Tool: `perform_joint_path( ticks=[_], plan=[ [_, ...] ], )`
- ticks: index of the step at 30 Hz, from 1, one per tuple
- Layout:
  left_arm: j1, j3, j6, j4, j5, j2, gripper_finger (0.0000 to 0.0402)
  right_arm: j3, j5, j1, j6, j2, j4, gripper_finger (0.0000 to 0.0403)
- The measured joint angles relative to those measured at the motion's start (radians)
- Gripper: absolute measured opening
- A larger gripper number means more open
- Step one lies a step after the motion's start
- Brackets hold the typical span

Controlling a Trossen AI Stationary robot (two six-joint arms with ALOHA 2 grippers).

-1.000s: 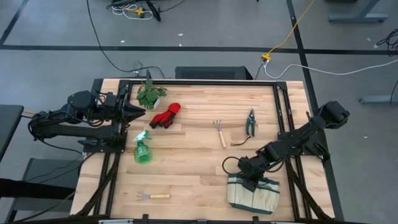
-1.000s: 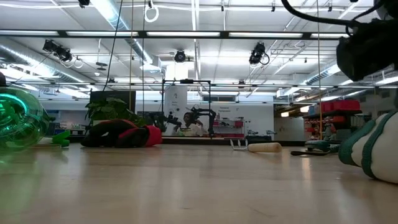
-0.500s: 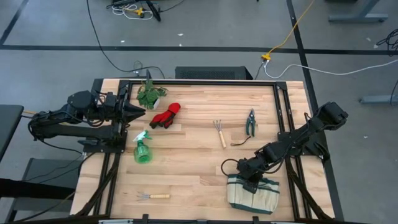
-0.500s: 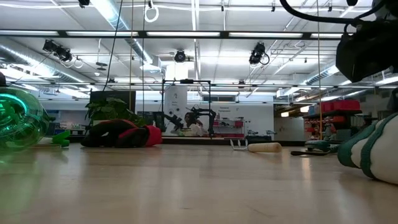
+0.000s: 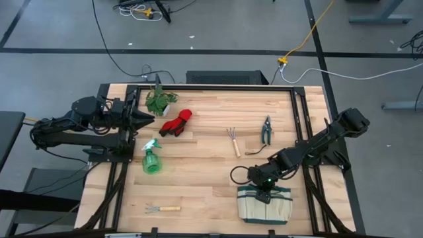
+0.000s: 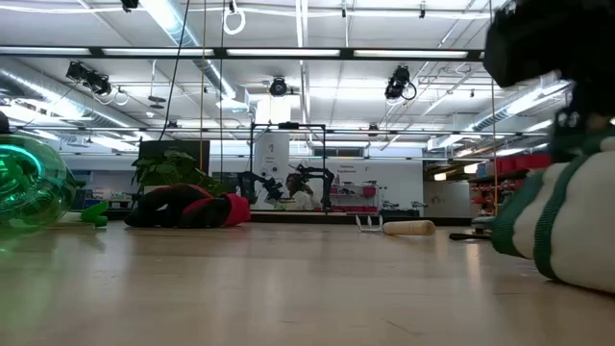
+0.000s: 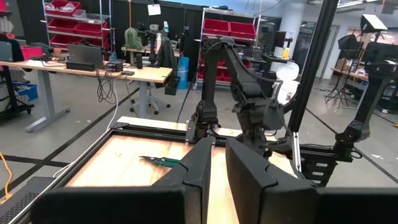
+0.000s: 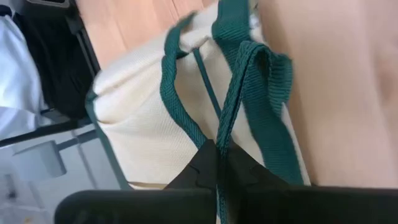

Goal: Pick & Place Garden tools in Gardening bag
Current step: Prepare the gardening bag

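The beige gardening bag [image 5: 264, 206] with green trim lies on its side near the table's front right; it also shows in the low view [image 6: 567, 226]. My right gripper [image 5: 264, 188] stands at its far edge, shut on a green handle strap. The garden tools lie loose on the table: red gloves [image 5: 177, 122], a green spray bottle [image 5: 152, 159], one hand fork [image 5: 233, 141], a second hand fork [image 5: 162, 209] and pruning shears [image 5: 266, 129]. My left gripper [image 5: 153, 120] hovers at the table's left side, a narrow gap between its fingers [image 7: 199, 165] and nothing in it. My right gripper pinches a green handle strap [image 8: 227, 127] of the bag between its two fingers, edge-on, at their free ends. The fingers slant down at it from the table's far right. The strap runs up from the bag's open top; the bag's body rests on the table.
A leafy green plant bunch [image 5: 158, 100] lies at the far left, just beyond the gloves. Black frame rails run along the table's left and right sides. Bare wood lies in the middle between the spray bottle and the bag.
My right gripper has shut on the bag's strap, rolled at the wrist, and gone up and a little toward the table's left. The bag's far edge has been drawn along with it, and the bag has slid a little toward the left.
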Motion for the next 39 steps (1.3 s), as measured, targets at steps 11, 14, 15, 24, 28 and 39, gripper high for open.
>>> perform_joint_path(
  ticks=[11, 14, 15, 24, 28, 39],
  plan=[
    [0.0, 0.0, 0.0, 0.0, 0.0, 0.0, 0.0058, 0.271, 0.217, -0.048, -0.17, -0.001, -0.296, 0.0001],
    [0.0, 0.0, 0.0, 0.0, 0.0, 0.0, 0.0058, 0.329, 0.274, -0.064, -0.217, -0.001, -0.318, 0.0001],
    [0.0, 0.0, 0.0, 0.0, 0.0, 0.0, 0.0058, 0.346, 0.29, -0.07, -0.232, -0.001, -0.323, 0.0],
    [0.0, 0.0, 0.0, 0.0, 0.0, 0.0, 0.0058, 0.451, 0.462, -0.136, -0.385, -0.001, -0.337, 0.0],
    [0.0, 0.0, 0.0, 0.0, 0.0, 0.0, 0.0058, 0.468, 0.531, -0.171, -0.431, -0.001, -0.338, 0.0],
    [0.0, 0.0, 0.002, 0.0, 0.0, 0.0, 0.0058, 0.498, 0.68, -0.211, -0.571, 0.002, -0.188, 0.0]
  ],
)
